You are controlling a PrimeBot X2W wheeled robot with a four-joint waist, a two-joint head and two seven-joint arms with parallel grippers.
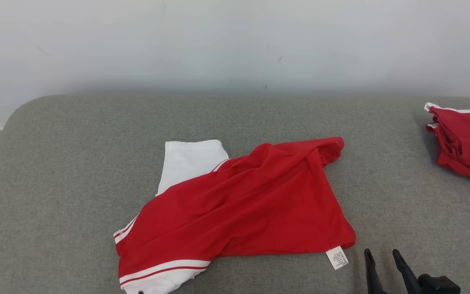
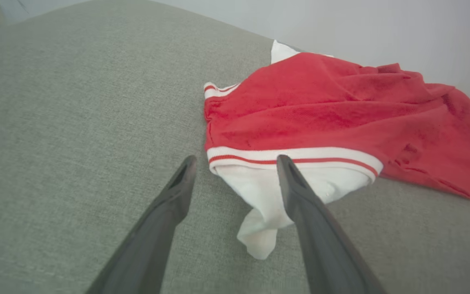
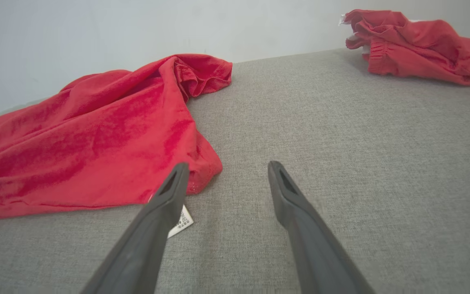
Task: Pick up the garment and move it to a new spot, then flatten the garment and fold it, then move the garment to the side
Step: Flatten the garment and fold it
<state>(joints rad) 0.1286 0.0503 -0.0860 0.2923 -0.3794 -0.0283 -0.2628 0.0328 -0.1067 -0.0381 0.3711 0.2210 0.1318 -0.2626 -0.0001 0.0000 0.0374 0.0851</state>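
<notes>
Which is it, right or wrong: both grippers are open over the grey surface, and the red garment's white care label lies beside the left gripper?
Wrong on one point: the care label of the red garment lies beside the right gripper, not the left, as the head view shows. The left gripper is open too, over the grey surface.

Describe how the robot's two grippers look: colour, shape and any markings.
The left gripper and right gripper each have two long, matte dark-grey fingers tapering to narrow tips, with a slim hollow slot near each tip, plain and unmarked. In the head view the right one's fingers join a blocky black base.
</notes>
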